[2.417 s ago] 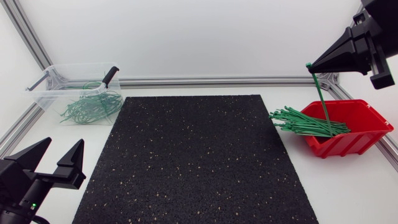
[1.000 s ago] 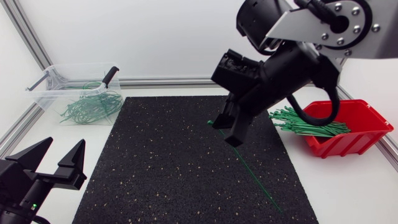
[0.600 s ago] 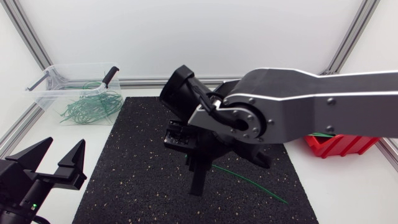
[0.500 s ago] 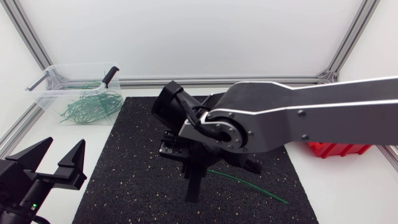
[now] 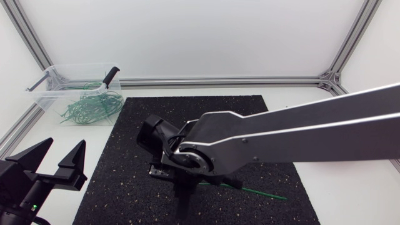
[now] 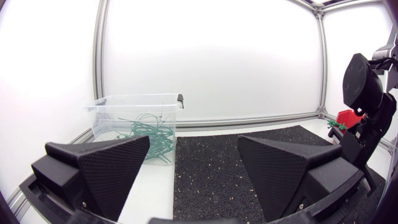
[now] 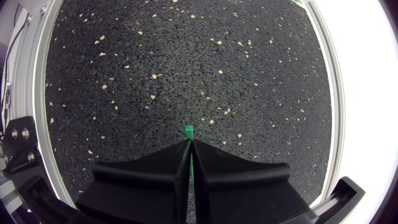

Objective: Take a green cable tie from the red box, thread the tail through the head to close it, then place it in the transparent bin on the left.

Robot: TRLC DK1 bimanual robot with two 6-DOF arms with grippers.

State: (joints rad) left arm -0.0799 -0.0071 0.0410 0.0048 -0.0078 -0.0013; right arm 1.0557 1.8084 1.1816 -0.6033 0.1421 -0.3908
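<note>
Black speckled mat (image 5: 250, 125), lower centre: right gripper (image 5: 185, 201) brought across from upper right, pressed together on green cable tie (image 5: 262, 192) head, tail trailing right. Left gripper (image 5: 64, 145) spread, lower left. Threading pending.

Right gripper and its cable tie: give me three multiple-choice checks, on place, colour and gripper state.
1. The right gripper is: A over the black mat; B in the red box; C in the transparent bin.
2. The cable tie it holds is: A red; B green; C white.
3. The left gripper is: A shut on a tie; B open, empty; C out of view.
A: speckled mat lies beneath it. B: a green head pokes past its tips. B: fingers wide apart, nothing between.
</note>
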